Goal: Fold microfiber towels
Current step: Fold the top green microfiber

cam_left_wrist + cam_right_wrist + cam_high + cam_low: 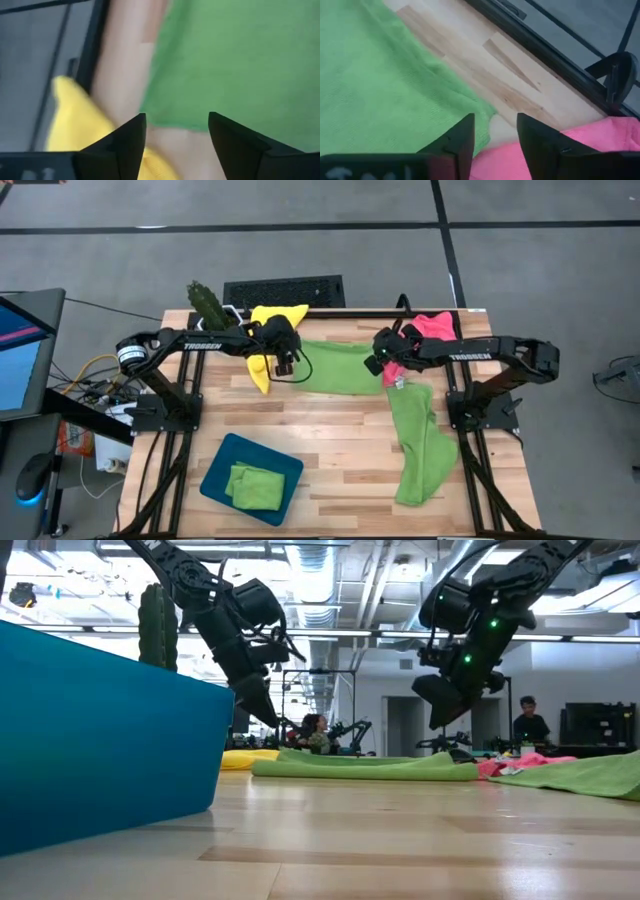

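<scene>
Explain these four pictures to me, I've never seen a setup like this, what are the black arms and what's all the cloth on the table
Two robot arms work at a wooden table, folding small towels. One picture looks straight down, one looks level across the tabletop, and two come from cameras on the arms' wrists.

The left gripper and the right gripper hover over opposite ends of a green towel lying flat. Both have their jaws open and hold nothing.

Also on the table: a yellow towel beside the left gripper, a pink towel near the right one, a long green towel on the right, and a folded green towel in a blue tray.
</scene>
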You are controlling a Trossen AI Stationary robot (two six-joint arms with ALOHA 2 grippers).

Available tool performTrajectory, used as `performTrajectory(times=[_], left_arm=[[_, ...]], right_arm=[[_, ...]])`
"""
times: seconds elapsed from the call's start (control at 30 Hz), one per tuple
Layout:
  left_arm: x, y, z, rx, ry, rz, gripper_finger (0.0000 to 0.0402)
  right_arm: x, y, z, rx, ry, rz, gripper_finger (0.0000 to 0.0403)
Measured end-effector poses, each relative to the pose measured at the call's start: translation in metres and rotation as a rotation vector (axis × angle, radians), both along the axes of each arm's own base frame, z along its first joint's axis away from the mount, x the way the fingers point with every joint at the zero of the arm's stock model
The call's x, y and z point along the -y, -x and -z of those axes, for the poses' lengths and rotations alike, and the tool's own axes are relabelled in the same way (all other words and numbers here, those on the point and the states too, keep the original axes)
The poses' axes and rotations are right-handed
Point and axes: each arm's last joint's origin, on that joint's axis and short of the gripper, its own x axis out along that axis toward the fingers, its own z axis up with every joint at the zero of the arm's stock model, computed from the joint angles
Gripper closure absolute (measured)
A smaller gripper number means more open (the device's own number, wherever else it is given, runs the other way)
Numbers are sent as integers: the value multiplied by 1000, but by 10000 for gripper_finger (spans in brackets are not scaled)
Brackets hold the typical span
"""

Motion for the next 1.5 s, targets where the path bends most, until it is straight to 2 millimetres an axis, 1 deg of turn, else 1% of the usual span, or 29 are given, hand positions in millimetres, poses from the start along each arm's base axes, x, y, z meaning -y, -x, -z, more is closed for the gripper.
performTrajectory(times=[0.07,0.13,0.23,0.33,0.4,0.47,0.6,0.7,0.83,0.97,1.13,1.33,1.5], left_arm=[[2,-1,0,26,61,54,190],[6,-1,1,30,118,127,196],[14,1,5,4,213,230,206],[25,2,8,-33,279,321,212],[33,1,9,-48,283,371,213],[40,-3,9,-67,240,407,213],[53,-11,7,-70,141,493,213],[60,-13,6,-91,76,525,213],[62,-13,9,-89,54,529,213],[64,-5,28,-85,49,522,213],[67,7,48,-91,22,505,213],[75,13,58,-118,0,518,213],[76,13,62,-79,-51,509,213]], right_arm=[[1,-1,-1,3,10,-16,216],[-5,-4,-4,7,-1,-118,204],[-27,-12,-11,46,-53,-329,190],[-54,-12,-12,48,-67,-482,184],[-71,-9,-4,21,-69,-546,184],[-84,-4,6,-6,-62,-588,185],[-100,4,23,12,-34,-629,187],[-104,5,27,45,-26,-646,187],[-104,9,32,15,-29,-659,185],[-104,18,43,-24,-44,-656,184],[-104,22,47,-29,-47,-657,184],[-103,30,58,-22,-44,-654,184],[-102,31,59,-2,-36,-645,185]])
